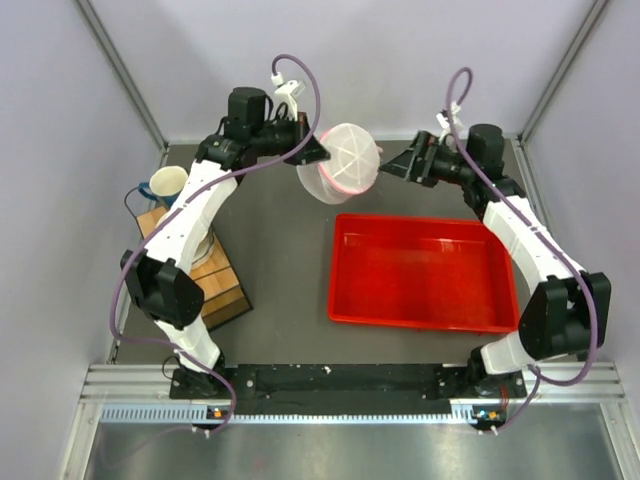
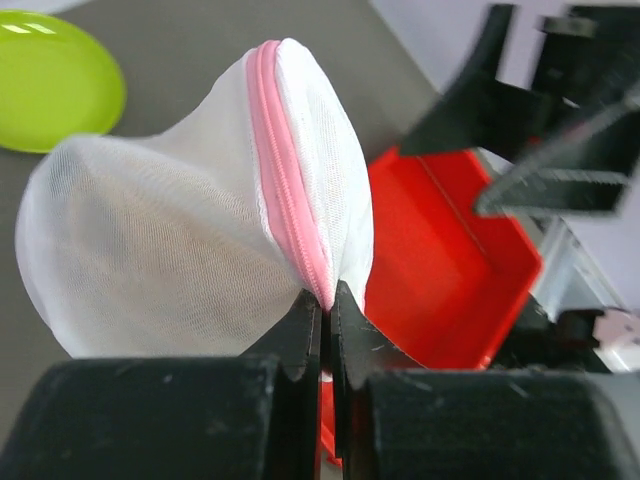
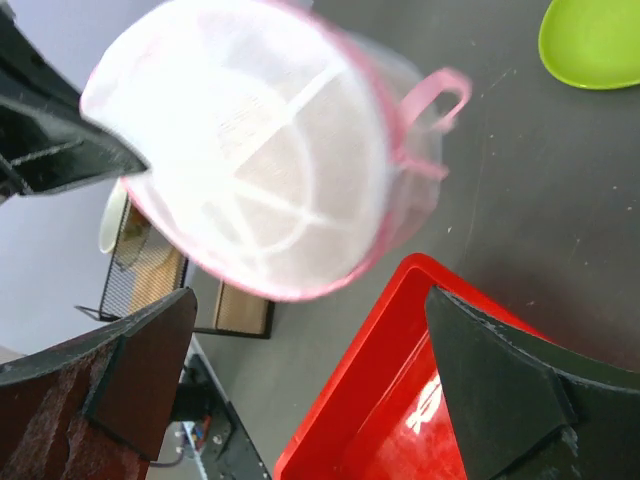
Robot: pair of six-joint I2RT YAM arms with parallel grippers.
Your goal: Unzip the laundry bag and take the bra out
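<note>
The laundry bag [image 1: 345, 162], white mesh with pink zipper trim, hangs in the air at the back of the table. My left gripper [image 1: 316, 150] is shut on its pink zipper edge [image 2: 322, 285]; the zipper line [image 2: 285, 170] looks closed. My right gripper [image 1: 386, 164] stands open just right of the bag and does not touch it. In the right wrist view the bag [image 3: 250, 150] fills the upper left, above my open fingers [image 3: 130, 370]. A pink loop [image 3: 435, 100] sticks out from its side. The bra is out of view; no orange shows through the mesh.
A red tray [image 1: 420, 270] lies below and right of the bag. A lime-green plate [image 2: 50, 80] lies on the dark table behind. At the left stand a wooden rack [image 1: 215, 280] and a mug [image 1: 165, 183].
</note>
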